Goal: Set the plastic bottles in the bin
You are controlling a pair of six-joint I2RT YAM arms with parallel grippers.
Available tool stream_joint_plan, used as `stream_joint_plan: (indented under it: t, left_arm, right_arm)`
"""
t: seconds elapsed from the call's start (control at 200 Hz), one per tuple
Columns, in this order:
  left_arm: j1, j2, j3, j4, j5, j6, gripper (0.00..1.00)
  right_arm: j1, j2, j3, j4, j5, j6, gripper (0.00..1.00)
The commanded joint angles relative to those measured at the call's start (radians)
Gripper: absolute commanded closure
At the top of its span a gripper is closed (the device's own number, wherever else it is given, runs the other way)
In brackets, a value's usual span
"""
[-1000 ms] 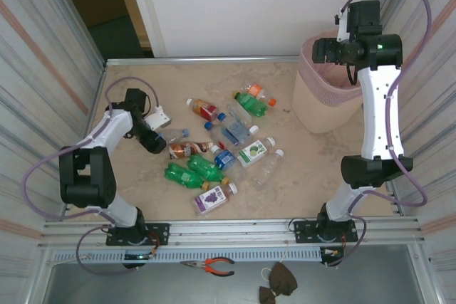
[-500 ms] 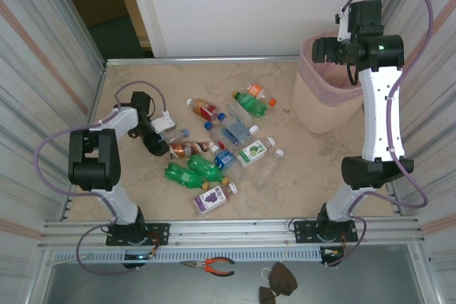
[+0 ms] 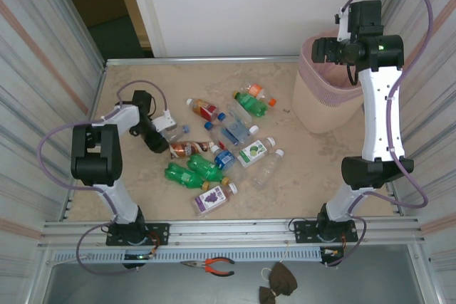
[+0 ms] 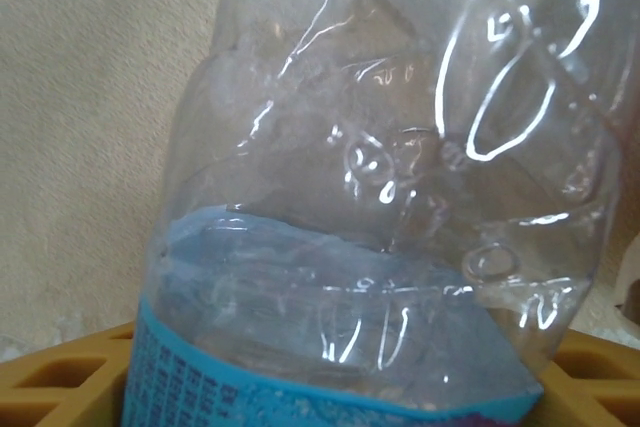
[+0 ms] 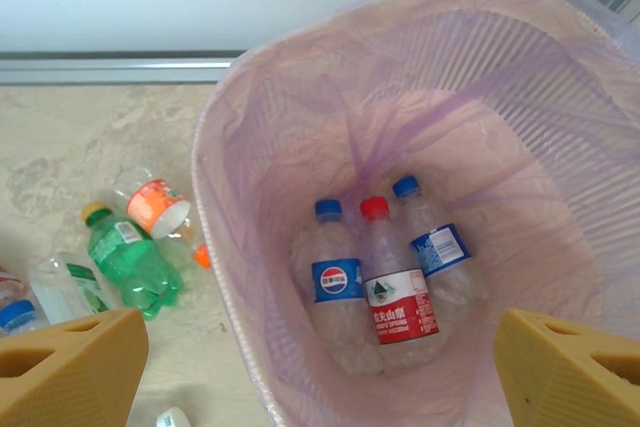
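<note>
Down at the left gripper (image 4: pixel 320 377), a clear bottle (image 4: pixel 400 197) with a blue label sits right between the yellow fingers (image 4: pixel 60 382), jammed up close to the camera. Can't tell if the jaws have actually clamped it or are just around it. It lies on the left edge of the pile (image 3: pixel 221 154) scattered mid-table (image 3: pixel 128 190), so I'd guess it's that arm's easy pick. Far right, the right gripper (image 5: pixel 320 362) hangs wide open and empty above the bin (image 5: pixel 230 277), with three bottles (image 5: pixel 395 292) lying inside.

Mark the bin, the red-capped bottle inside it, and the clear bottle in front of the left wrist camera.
bin (image 3: pixel 320 110), top view, outer wall.
red-capped bottle (image 5: pixel 400 313), right wrist view, red label.
clear bottle (image 4: pixel 400 197), left wrist view, crumpled clear body.
</note>
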Motion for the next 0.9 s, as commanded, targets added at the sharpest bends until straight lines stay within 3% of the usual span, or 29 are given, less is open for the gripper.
stream_joint_plan:
  t: [0.0, 0.526, 0.746, 0.897]
  left_arm:
    - [0.007, 0.015, 0.025, -0.034, 0.035, -0.017, 0.32]
    - [0.015, -0.087, 0.013, -0.037, 0.066, -0.089, 0.35]
    - [0.042, -0.167, 0.032, -0.047, 0.145, -0.125, 0.35]
    - [0.063, -0.27, 0.05, -0.034, 0.254, -0.189, 0.35]
  right_arm:
    - [0.007, -0.008, -0.007, 0.003, 0.002, -0.01, 0.12]
    - [0.031, -0.023, -0.024, 0.013, 0.006, -0.012, 0.12]
    - [0.058, -0.042, -0.055, 0.04, -0.012, -0.004, 0.12]
    - [0.085, -0.108, -0.157, 0.138, -0.118, 0.029, 0.12]
